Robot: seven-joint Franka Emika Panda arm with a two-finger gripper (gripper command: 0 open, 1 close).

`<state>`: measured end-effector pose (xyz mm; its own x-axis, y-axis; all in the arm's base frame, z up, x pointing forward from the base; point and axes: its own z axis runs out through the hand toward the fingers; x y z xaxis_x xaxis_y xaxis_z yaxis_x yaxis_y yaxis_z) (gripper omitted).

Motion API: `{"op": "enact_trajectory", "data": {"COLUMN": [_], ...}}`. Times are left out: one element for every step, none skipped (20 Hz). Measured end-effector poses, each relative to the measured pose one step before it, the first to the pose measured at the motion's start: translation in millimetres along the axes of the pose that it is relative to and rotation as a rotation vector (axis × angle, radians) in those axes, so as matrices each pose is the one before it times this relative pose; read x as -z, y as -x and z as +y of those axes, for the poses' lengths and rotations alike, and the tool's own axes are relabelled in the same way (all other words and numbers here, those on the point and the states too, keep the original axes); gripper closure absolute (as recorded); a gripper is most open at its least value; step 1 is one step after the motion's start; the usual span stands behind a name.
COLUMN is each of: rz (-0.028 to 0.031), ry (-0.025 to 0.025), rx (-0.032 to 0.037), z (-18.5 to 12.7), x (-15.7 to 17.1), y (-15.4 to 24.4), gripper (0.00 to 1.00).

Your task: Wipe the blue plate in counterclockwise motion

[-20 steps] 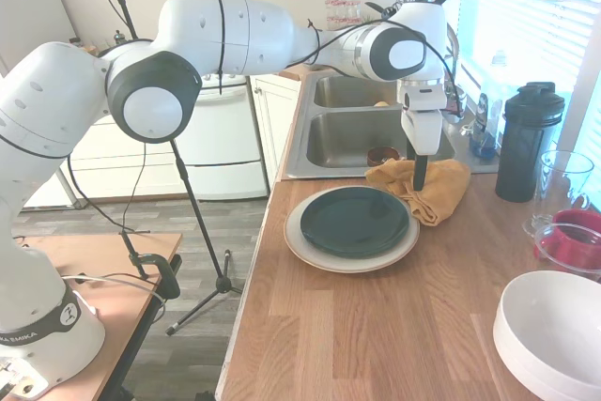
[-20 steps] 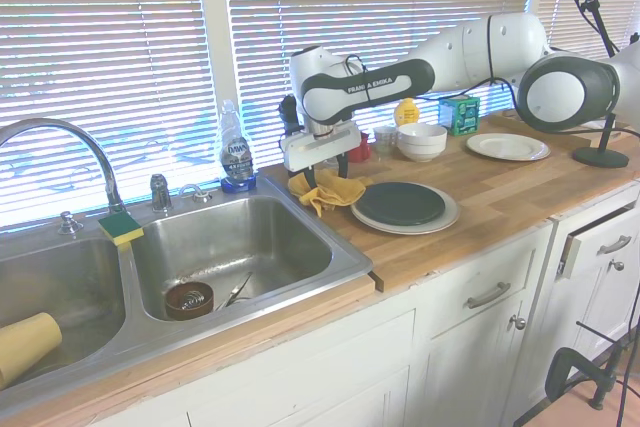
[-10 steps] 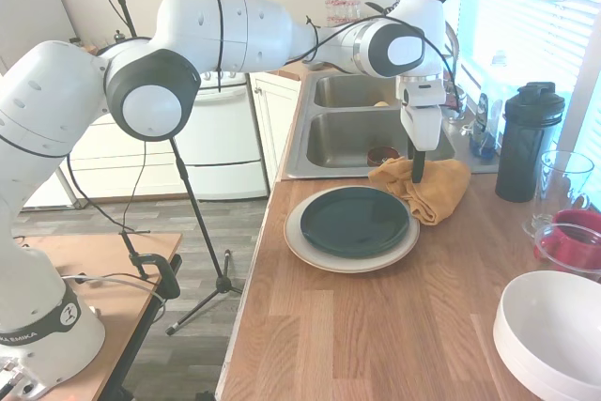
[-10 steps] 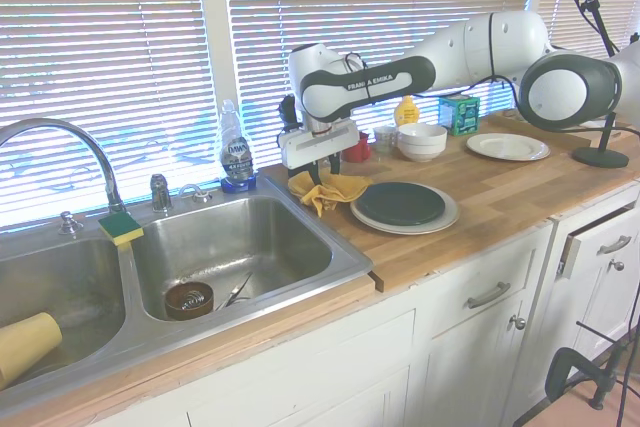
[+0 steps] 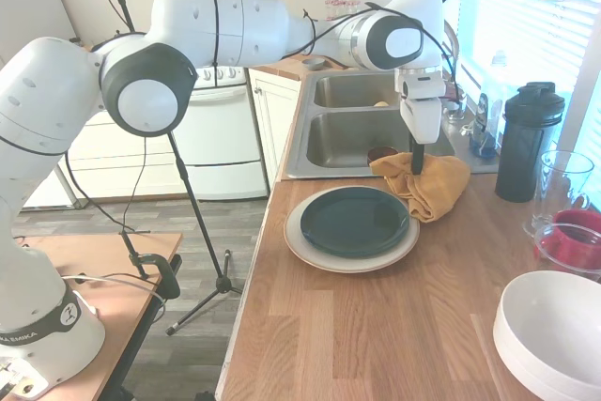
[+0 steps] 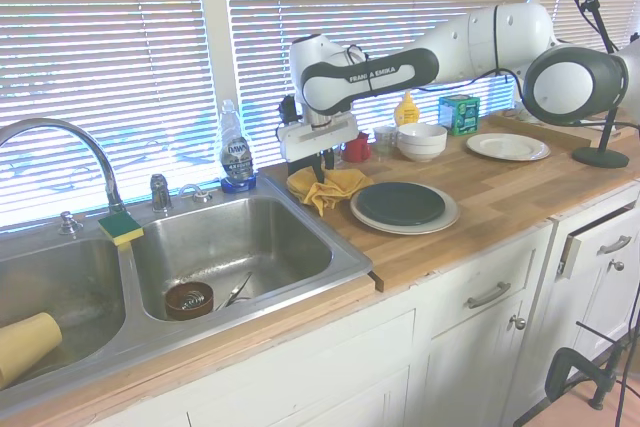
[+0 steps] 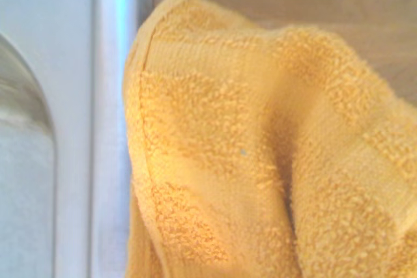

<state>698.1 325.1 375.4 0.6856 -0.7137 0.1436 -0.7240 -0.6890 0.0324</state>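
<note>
The blue plate (image 5: 354,221) (image 6: 401,203) rests on a larger cream plate (image 5: 299,241) (image 6: 443,218) on the wooden counter. Just behind it, beside the sink's edge, lies a crumpled yellow towel (image 5: 438,191) (image 6: 336,185). My gripper (image 5: 416,167) (image 6: 320,173) points straight down and is shut on a raised fold of that towel, pulling it up while the rest still lies on the counter. Towel cloth (image 7: 260,161) fills the wrist view. The gripper is beyond the plate's far rim, not over it.
A double steel sink (image 5: 347,138) (image 6: 230,247) is next to the towel. A black shaker bottle (image 5: 527,143), a glass and a red cup (image 5: 573,237) stand by the window. A big white bowl (image 5: 554,331) sits near the counter's front; a soap bottle (image 6: 236,152) stands behind the sink.
The gripper has risen a little, drawing the pinched fold of the yellow towel upward. The plates have not moved.
</note>
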Motion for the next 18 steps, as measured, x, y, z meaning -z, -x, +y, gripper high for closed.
{"op": "enact_trajectory", "data": {"rz": [0.00253, 0.0032, 0.00294, 0.00352, 0.00439, 0.00458, 0.00455, 0.00508, 0.0059, 0.00627, 0.00606, 0.00673, 0.00591, 0.00688, 0.00614, 0.00633, 0.00647, 0.00637], "ry": [-0.00626, -0.00814, -0.00703, -0.00862, -0.01056, -0.01005, -0.00941, -0.00932, -0.01005, -0.01077, -0.00817, -0.00972, -0.00773, -0.00953, -0.00906, -0.00895, -0.00964, -0.0083], "rx": [-0.00013, -0.00011, 0.00007, 0.00019, -0.00014, -0.00062, -0.00119, -0.00156, -0.00173, -0.00113, -0.00007, -0.00028, 0.00026, -0.00028, -0.00105, -0.0018, -0.0017, -0.00163], "z": [2.2, 2.52, 3.05, 3.6, 4.0, 4.9, 5.38, 5.63, 6.06, 6.41, 6.63, 6.99, 7.46, 7.7, 8.05, 8.83, 8.78, 9.13], "x": [4.91, 4.9, 4.28, 4.46, 5.04, 5.66, 6.75, 6.83, 7.62, 9.22, 8.62, 9.87, 9.65, 10.04, 9.69, 10.72, 9.53, 9.32], "y": [-0.6, -0.68, -0.58, -0.53, -0.8, -1.16, -1.25, -1.47, -1.4, -0.98, -0.18, -0.08, 0.61, 0.4, 0.31, 0.29, 0.45, 0.6], "gripper": [1.0, 1.0, 1.0, 1.0, 1.0, 1.0, 1.0, 1.0, 1.0, 1.0, 1.0, 1.0, 1.0, 1.0, 1.0, 1.0, 1.0, 1.0]}}
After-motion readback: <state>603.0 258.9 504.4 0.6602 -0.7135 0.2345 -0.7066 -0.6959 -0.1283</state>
